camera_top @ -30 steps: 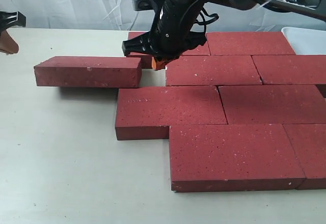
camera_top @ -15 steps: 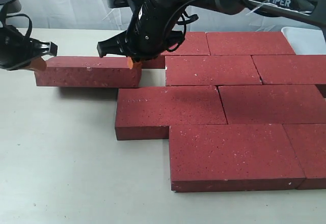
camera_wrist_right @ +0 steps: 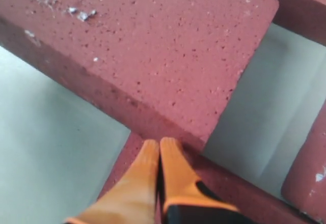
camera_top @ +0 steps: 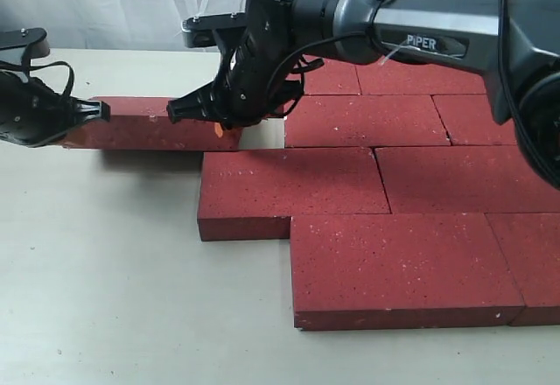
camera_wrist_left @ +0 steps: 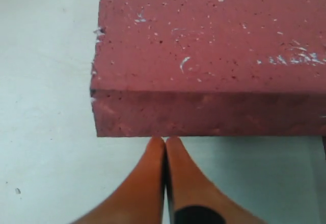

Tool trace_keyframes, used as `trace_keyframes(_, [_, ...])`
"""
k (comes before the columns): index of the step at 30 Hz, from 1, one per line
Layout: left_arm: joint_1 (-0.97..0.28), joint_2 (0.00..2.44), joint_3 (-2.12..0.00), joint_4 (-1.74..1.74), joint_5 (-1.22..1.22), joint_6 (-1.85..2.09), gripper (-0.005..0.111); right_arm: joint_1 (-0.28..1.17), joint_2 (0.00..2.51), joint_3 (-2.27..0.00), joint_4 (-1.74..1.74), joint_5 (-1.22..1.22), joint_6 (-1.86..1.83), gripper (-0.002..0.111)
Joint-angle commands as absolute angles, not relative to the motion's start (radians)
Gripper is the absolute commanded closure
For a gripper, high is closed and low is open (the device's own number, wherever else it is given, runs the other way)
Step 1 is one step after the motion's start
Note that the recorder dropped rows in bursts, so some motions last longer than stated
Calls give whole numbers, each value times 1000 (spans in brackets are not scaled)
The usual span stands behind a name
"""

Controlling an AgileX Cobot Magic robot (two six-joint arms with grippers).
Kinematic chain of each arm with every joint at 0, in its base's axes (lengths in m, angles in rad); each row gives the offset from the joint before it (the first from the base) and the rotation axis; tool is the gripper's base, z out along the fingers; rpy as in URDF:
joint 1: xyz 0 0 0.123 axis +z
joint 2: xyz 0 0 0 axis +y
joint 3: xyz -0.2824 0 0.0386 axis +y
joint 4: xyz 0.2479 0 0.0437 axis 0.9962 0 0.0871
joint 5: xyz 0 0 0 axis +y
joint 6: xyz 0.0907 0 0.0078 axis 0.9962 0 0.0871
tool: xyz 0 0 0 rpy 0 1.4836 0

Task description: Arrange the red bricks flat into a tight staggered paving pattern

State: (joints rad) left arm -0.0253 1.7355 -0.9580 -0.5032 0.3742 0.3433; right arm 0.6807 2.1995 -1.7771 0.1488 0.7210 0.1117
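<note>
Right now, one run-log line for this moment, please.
left jaws: shut, at loose brick left end | right jaws: shut, at its right end | paved bricks: flat, staggered | loose brick: gap to row neighbour

Exterior wide, angled down; wrists close, sharing loose brick [camera_top: 140, 131].

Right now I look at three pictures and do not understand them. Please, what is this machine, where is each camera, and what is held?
It is a robot with two arms. The wide picture comes from a camera off the arms; each close picture comes from a wrist camera. On the pale table, flat dark-red rectangular paving bricks lie in staggered rows; one loose brick lies apart. The left gripper is at its outer end, the right gripper at its inner end. Both are shut and hold nothing.
</note>
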Motion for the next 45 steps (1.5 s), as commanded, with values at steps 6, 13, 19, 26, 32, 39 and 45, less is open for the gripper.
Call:
trace_keyframes(6, [-32,1811,-957,-528,313,345,107,680,2238,-1780,133,675,107,108])
trace_keyframes(13, [-32,1838,-957,-528,313,345,107,680,2258,-1780,125,672,107,108])
trace_keyframes(19, [-32,1834,-957,-536,327,345,107,680,2248,-1780,148,719,107,108])
trace_keyframes(26, [-32,1773,-996,-541,419,345,107,680,2186,-1780,171,758,107,108])
trace_keyframes(32, [-29,1698,-1009,-462,384,345,107,676,2134,-1780,123,792,107,108])
trace_keyframes(39, [58,1719,-1009,-439,321,340,107,666,2128,-1780,47,930,109,108])
trace_keyframes(45, [120,1811,-1031,-467,313,340,107,542,2126,-1780,219,976,99,108])
